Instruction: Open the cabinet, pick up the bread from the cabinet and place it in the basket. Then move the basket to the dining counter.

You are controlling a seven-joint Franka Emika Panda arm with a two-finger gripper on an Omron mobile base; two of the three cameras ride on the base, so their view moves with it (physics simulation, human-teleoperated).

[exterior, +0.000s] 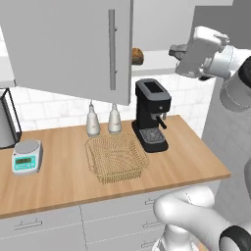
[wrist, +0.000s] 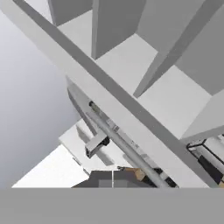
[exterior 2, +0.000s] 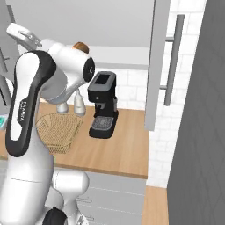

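The cabinet (exterior: 63,44) hangs over the counter with its left door swung wide open, its bar handle (exterior: 112,49) facing me. Its right door (exterior 2: 158,57) also stands open. The bread (exterior: 137,56), a small brown loaf, lies on the cabinet's lower shelf, and its top peeks over my arm (exterior 2: 80,45). My gripper (exterior: 176,50) hovers at shelf height well out in front of the loaf, not touching it. Its fingertips (wrist: 113,179) are shut with nothing between them. The tan mesh basket (exterior: 115,159) (exterior 2: 56,128) sits empty on the wood counter below. The dining counter is out of view.
A black coffee machine (exterior: 153,115) stands right of the basket. Two white bottles (exterior: 93,122) are behind the basket by the tiled wall. A small scale (exterior: 27,157) sits at the left. A dark grey wall (exterior 2: 197,132) closes off the right side.
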